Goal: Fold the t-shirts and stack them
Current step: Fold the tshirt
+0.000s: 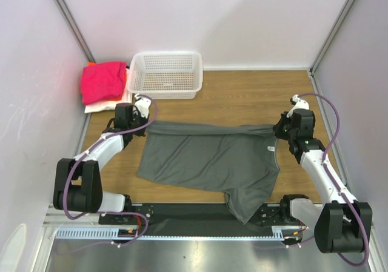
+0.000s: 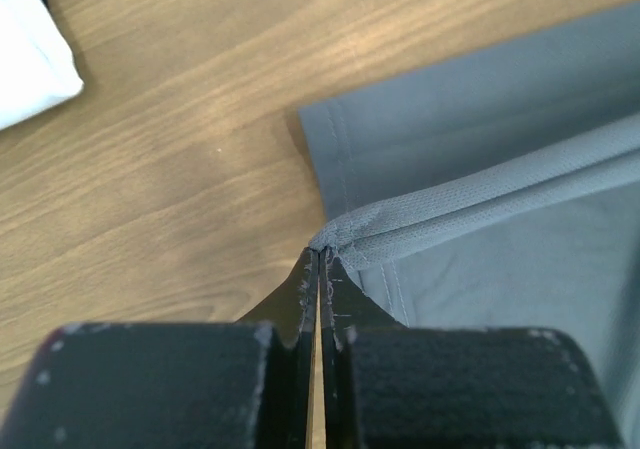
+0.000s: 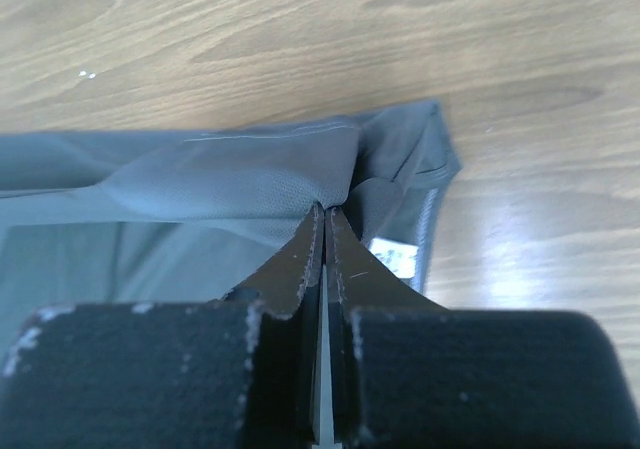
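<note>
Tabletop [image 1: 242, 96], grey t-shirt [image 1: 206, 160] (basket [image 1: 163, 91] overhead only)

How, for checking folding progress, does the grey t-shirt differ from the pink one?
The grey t-shirt lies spread out centrally; the pink t-shirt sits folded atop a pile far left. The left hand and right hand pinch the grey t-shirt's far edge; the pink t-shirt is untouched. Both are plain cloth.
</note>
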Available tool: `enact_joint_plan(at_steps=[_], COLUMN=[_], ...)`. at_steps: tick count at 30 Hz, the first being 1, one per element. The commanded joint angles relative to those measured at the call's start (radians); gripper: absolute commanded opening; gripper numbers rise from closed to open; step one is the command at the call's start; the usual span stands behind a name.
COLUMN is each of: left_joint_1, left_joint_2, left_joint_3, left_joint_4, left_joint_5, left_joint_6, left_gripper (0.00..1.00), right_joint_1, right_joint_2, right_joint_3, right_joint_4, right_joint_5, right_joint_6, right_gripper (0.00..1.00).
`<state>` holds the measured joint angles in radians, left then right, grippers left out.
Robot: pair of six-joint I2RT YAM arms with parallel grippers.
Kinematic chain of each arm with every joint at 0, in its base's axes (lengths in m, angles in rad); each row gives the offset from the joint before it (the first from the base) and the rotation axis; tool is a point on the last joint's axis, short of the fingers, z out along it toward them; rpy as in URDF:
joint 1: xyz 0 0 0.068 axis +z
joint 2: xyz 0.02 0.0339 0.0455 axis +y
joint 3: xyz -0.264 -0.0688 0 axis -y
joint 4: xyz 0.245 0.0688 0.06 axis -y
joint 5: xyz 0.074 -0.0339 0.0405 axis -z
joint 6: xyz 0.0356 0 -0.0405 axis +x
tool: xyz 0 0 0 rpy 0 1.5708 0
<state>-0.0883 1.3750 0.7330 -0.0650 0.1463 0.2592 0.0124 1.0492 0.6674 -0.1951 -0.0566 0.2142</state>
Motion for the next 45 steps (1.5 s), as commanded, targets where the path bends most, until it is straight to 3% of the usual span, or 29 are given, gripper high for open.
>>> enact_joint_plan(at_steps=[1,20,33,34,36,37,38,39,40,43,45], left_joint_1=[0.009,0.009,0.007,0.007,0.009,0.009,0.009,0.009,0.009,0.009,0.009], left_joint_2=[-0.060,-0.183,-0.134,-0.139,-0.151,-0.155,-0.160,-0.171,-0.175,-0.207,-0.226], left_joint_3=[-0.023,-0.179,-0.144,-0.141,-0.127,-0.110,-0.100,-0.089,-0.063,-0.023,-0.006], left_joint_4=[0.013,0.062,0.054,0.053,0.038,0.024,-0.001,-0.019,-0.035,-0.081,-0.067], left_joint_5=[0.041,-0.004,-0.008,-0.005,0.022,0.033,0.038,0.041,0.039,0.038,0.029], left_joint_6=[0.060,0.107,0.101,0.094,0.081,0.081,0.080,0.078,0.074,0.058,0.032], left_gripper=[0.00,0.00,0.00,0.04,0.15,0.35,0.48,0.70,0.81,0.83,0.84], right_joint_1=[0.035,0.106,0.101,0.100,0.101,0.103,0.103,0.104,0.104,0.103,0.103], right_joint_2=[-0.049,-0.284,-0.255,-0.259,-0.265,-0.278,-0.285,-0.296,-0.305,-0.328,-0.313], right_joint_3=[-0.029,-0.153,-0.137,-0.140,-0.135,-0.131,-0.117,-0.108,-0.097,-0.048,-0.016], right_joint_4=[-0.032,-0.179,-0.210,-0.211,-0.213,-0.213,-0.213,-0.221,-0.222,-0.237,-0.239], right_joint_5=[0.052,0.267,0.262,0.258,0.230,0.215,0.192,0.187,0.181,0.186,0.186], right_joint_6=[0.082,0.223,0.229,0.234,0.232,0.226,0.226,0.226,0.220,0.215,0.217], right_gripper=[0.00,0.00,0.00,0.01,0.17,0.44,0.58,0.67,0.79,0.96,0.97])
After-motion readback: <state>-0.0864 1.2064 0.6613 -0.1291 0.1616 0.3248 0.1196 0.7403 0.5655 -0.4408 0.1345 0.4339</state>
